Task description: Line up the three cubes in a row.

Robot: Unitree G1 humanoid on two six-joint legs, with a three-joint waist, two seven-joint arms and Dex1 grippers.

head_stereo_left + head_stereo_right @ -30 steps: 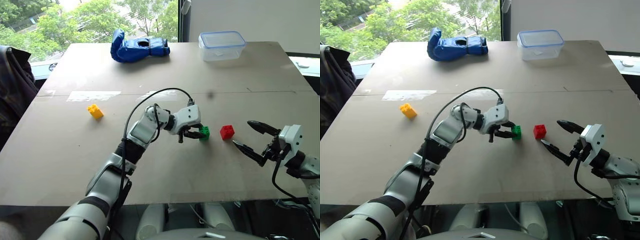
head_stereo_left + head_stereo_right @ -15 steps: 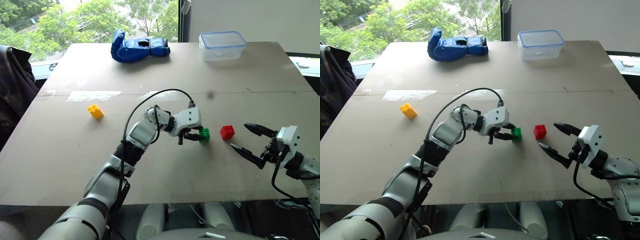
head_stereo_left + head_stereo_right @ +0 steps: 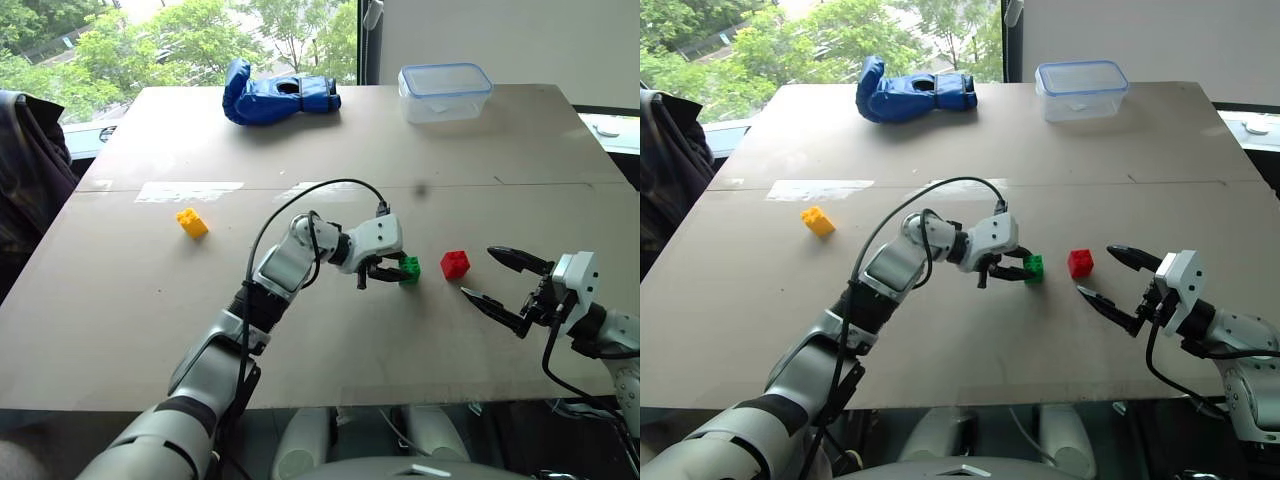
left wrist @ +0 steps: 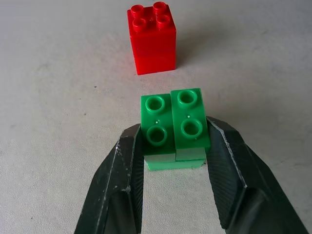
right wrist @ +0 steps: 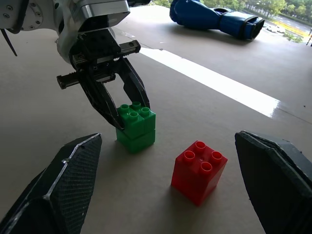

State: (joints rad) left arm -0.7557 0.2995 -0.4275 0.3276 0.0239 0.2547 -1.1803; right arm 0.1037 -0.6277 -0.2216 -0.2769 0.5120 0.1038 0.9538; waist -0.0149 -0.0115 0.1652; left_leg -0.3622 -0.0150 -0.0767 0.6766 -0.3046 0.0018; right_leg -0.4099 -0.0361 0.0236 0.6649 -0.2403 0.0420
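The green cube [image 4: 174, 124] rests on the table with my left gripper [image 3: 395, 270] around it, the two black fingers [image 4: 122, 180] lying against its opposite sides. The red cube [image 3: 454, 263] stands just to the right of the green one with a small gap between them. Far to the left of both, the yellow cube [image 3: 190, 222] sits alone. My right gripper [image 3: 477, 272] hovers open to the right of the red cube [image 5: 199, 170], pointing toward it and holding nothing.
A blue glove [image 3: 275, 95] lies at the far left of the table [image 3: 330, 340]. A clear plastic box [image 3: 443, 92] stands at the far right. A strip of pale tape [image 3: 188, 191] runs across the table behind the yellow cube.
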